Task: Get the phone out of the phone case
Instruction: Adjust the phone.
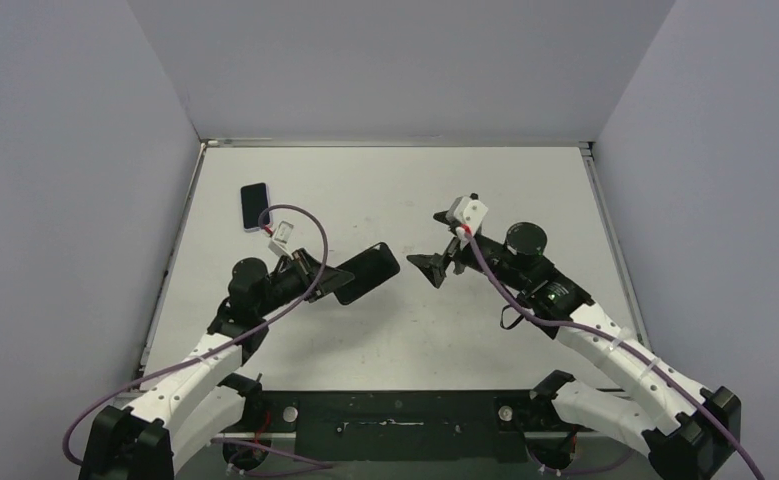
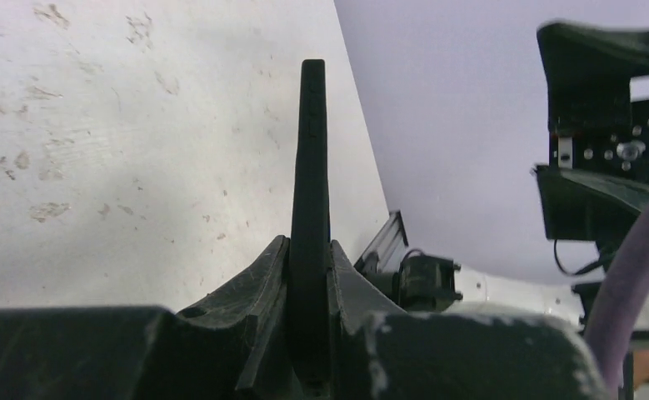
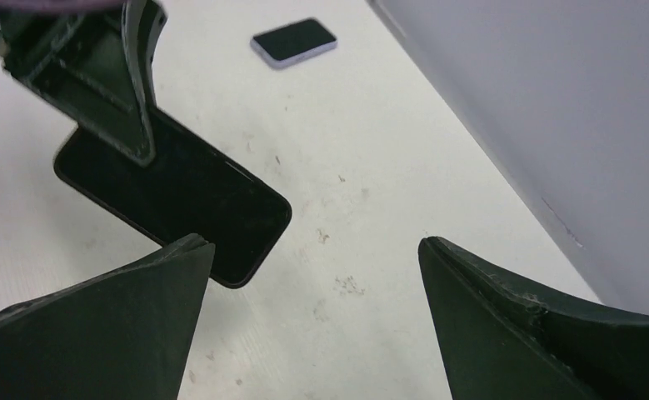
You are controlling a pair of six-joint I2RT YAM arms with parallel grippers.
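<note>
The left tool (image 2: 309, 275) is pressed together on a black phone case (image 2: 312, 150). One finger lies flat against each broad face, and the case sits edge-on between them. Most of the case's length sticks out past the fingertips, straight ahead of the tool. From above, the case points away from this tool toward the right tool. Its far end does not touch the surface (image 1: 415, 200).

The right tool (image 3: 312, 246) is spread wide, with nothing between its two fingers (image 3: 121, 317) and nothing touching them. It faces the left tool, and the free corner of the case lies just ahead of it, close to one fingertip but apart from it. Only bare, scuffed surface shows in the gap between the fingers.

The phone (image 3: 294, 40) lies flat on the surface with its dark screen up and a pale lavender rim around it. It is out of the case and well apart from both tools. It is behind and to the side of the left tool, and for the right tool it lies far ahead, beyond the held case and near the side wall (image 3: 537, 100). A purple cable (image 1: 310, 230) loops over the left wrist between the phone and that tool.
</note>
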